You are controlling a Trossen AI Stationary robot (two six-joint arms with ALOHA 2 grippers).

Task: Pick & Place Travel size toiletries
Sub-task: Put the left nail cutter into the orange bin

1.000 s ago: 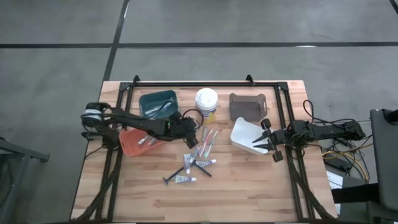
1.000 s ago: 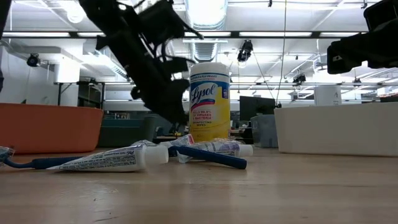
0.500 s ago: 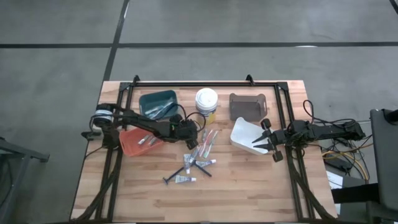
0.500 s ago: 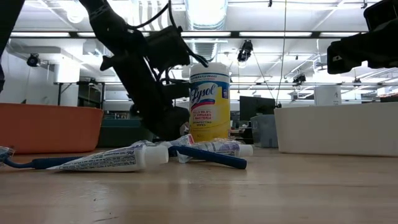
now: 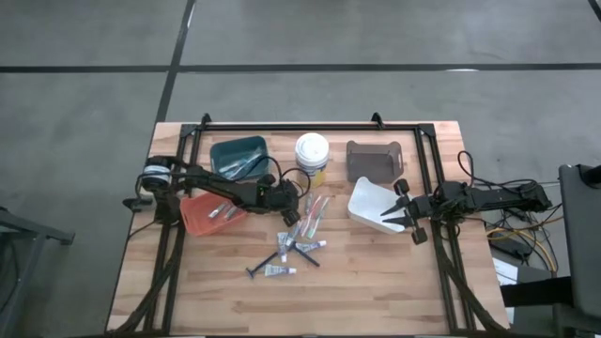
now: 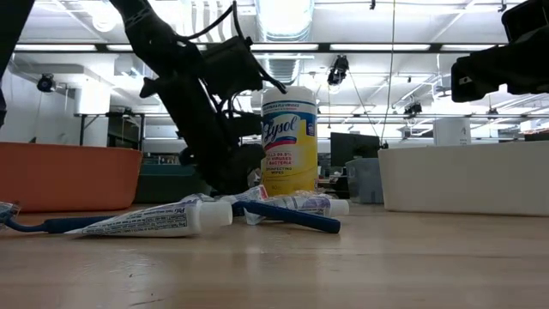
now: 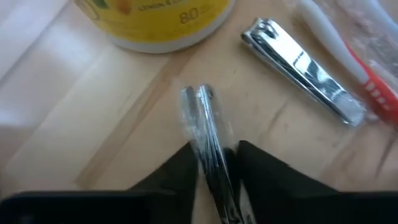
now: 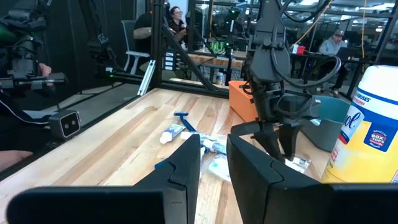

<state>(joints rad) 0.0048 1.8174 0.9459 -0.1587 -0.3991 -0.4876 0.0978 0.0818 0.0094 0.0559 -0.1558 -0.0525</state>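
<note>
The left gripper (image 7: 214, 163) clenches a slim, plastic-wrapped silver nail clipper (image 7: 205, 127) lying on the wooden table (image 7: 93, 124), at six o'clock from the yellow-labelled white tub (image 7: 155, 18).

Wrapped nail clipper (image 7: 208, 140) blurred, its lower end hidden between left hand's fingers (image 7: 261, 177).

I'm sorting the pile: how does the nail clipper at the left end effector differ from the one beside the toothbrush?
The plastic-wrapped metal nail clipper stands on edge, gripped by the left end effector; the second shiny metal nail clipper lies flat, untouched, apart. Both are silver and rest on the wooden table.
</note>
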